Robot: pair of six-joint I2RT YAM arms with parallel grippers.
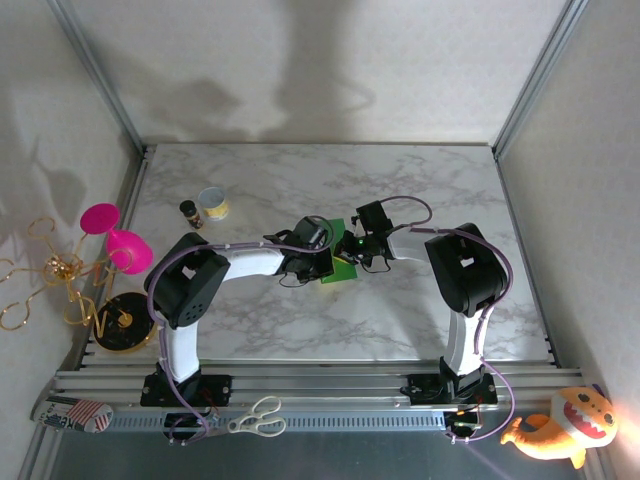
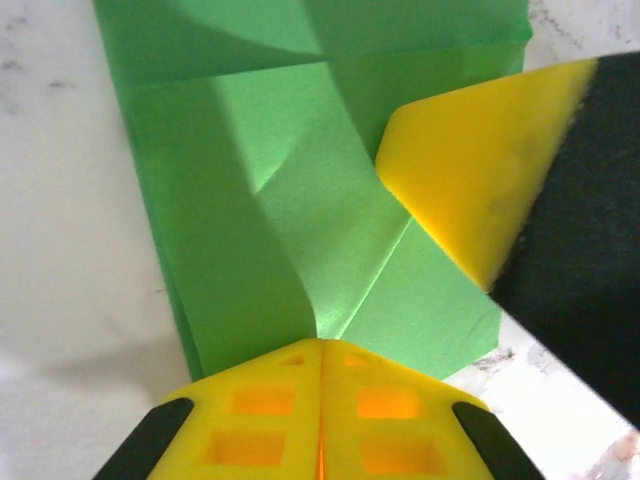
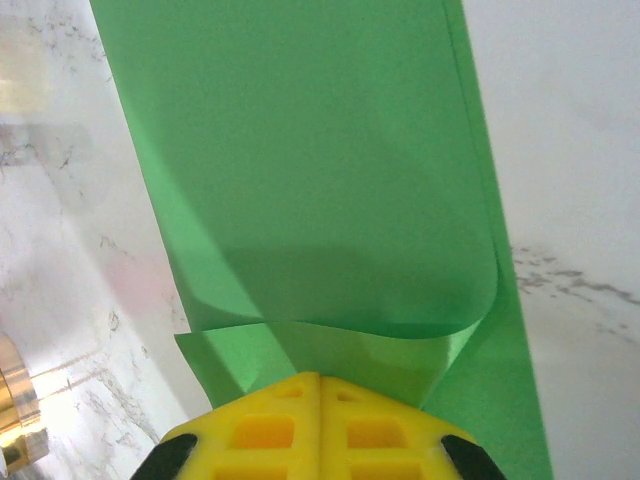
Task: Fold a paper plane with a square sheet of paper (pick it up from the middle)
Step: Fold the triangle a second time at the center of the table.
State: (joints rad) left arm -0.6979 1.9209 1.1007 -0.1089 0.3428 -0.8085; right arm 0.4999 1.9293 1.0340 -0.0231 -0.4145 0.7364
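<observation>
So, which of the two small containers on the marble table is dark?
The narrow, nearly black bottle, on the left; the round metal tin beside it is wider, pale, with a yellow band.

Bright, soft shadows, blurred close-ups

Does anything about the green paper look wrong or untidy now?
Yes. In the right wrist view, the green paper has a folded flap that bulges in a loose curl along its lower edge and is not pressed into a flat crease.
</observation>
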